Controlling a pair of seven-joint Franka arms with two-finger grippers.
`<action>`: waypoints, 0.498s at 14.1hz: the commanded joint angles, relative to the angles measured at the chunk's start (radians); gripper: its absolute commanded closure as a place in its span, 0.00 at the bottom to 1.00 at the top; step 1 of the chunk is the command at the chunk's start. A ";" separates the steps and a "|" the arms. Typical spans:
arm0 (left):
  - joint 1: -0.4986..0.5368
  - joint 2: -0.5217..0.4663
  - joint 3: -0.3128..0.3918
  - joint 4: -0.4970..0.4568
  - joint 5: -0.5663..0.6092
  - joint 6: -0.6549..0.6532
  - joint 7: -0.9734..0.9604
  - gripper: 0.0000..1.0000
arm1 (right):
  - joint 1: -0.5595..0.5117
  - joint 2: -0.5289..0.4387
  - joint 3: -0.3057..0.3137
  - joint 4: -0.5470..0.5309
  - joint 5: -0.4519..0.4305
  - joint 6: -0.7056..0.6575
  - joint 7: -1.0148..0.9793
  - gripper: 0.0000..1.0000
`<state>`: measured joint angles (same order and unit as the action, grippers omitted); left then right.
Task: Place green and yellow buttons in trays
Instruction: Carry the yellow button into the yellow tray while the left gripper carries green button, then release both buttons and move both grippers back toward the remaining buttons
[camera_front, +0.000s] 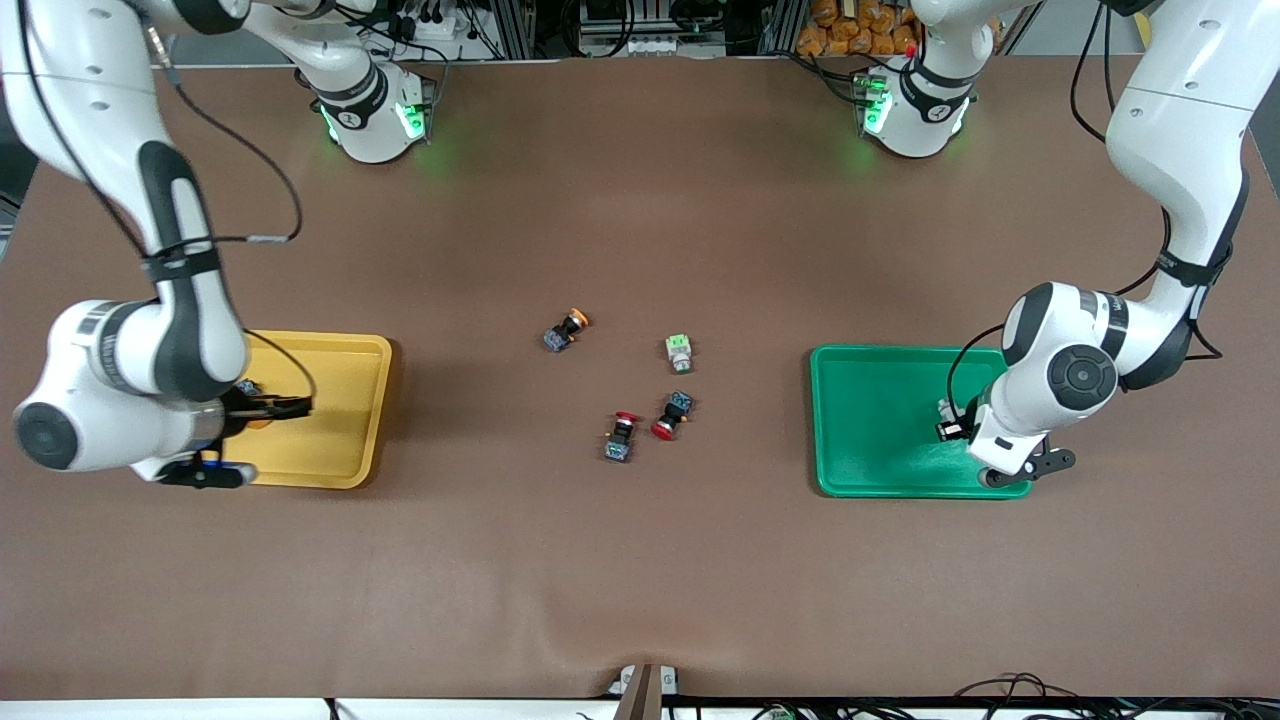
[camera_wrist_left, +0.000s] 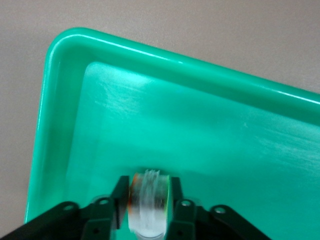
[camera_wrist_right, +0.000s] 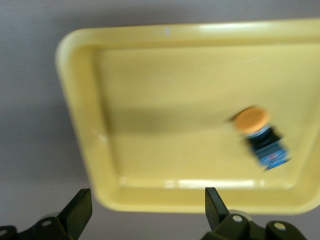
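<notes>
Left end effector (camera_wrist_left: 148, 210) grasps a green button (camera_wrist_left: 148, 202) over the green tray (camera_wrist_left: 60, 125); right end effector (camera_wrist_right: 145, 210), released, hovers over the yellow tray (camera_wrist_right: 80, 125).

The right arm hides part of the yellow tray (camera_front: 340, 420); its button (camera_wrist_right: 261, 137) is blurred.

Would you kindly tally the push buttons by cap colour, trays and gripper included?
Orange-yellow: 2, one on the table, one in the yellow tray.
Green: 2, one on the table, one between the left gripper's fingers.
Red: 2.
Total: 6.
</notes>
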<state>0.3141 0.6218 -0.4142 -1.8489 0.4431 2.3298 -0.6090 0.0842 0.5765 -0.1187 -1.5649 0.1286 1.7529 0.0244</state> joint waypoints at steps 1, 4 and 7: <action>0.002 -0.014 -0.012 0.016 0.020 -0.012 0.006 0.00 | 0.081 -0.035 -0.006 -0.021 0.063 -0.015 0.162 0.00; -0.007 -0.068 -0.049 0.010 0.006 -0.041 -0.006 0.00 | 0.152 -0.033 -0.006 -0.026 0.094 -0.012 0.378 0.00; -0.004 -0.085 -0.167 0.010 -0.001 -0.121 -0.041 0.00 | 0.225 -0.035 0.005 -0.050 0.095 -0.007 0.622 0.00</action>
<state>0.3127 0.5727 -0.5221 -1.8264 0.4441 2.2598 -0.6169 0.2664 0.5661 -0.1137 -1.5731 0.2049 1.7418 0.5067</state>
